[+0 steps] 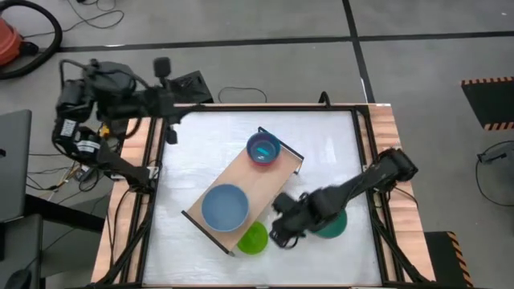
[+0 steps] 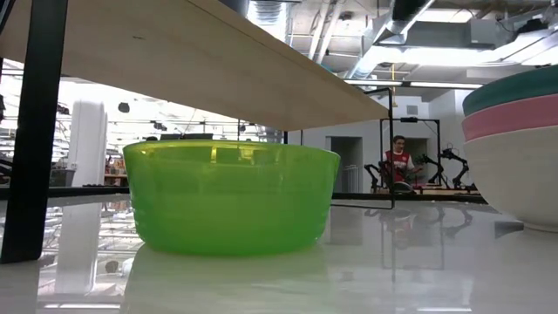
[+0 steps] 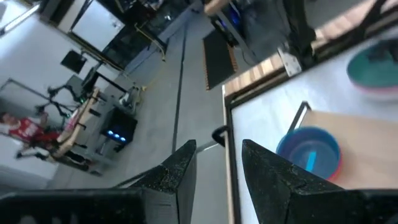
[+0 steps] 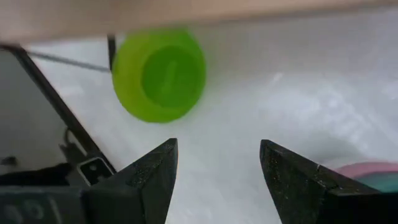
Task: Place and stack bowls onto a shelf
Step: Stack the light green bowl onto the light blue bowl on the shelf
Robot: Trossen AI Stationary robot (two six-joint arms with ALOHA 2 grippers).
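The light-wood shelf (image 1: 241,189) lies slantwise on the table. On it stand a large blue bowl (image 1: 224,206) and, at its far end, a blue bowl with a smaller one nested inside (image 1: 263,148). A lime green bowl (image 1: 252,238) rests on its base on the table by the shelf's near edge; it also shows in the right wrist view (image 4: 159,74) and the low view (image 2: 230,196). A stack of teal, pink and cream bowls (image 1: 333,225) stands to its right. My right gripper (image 4: 217,168) is open, empty, well above the table between the green bowl and the stack. My left gripper (image 3: 217,165) is open at the far left corner.
One of the shelf's black metal end frames (image 2: 35,131) stands near the green bowl. The table has raised wooden side rails (image 1: 385,160) with black brackets. A person in red (image 2: 399,166) shows far off in the room.
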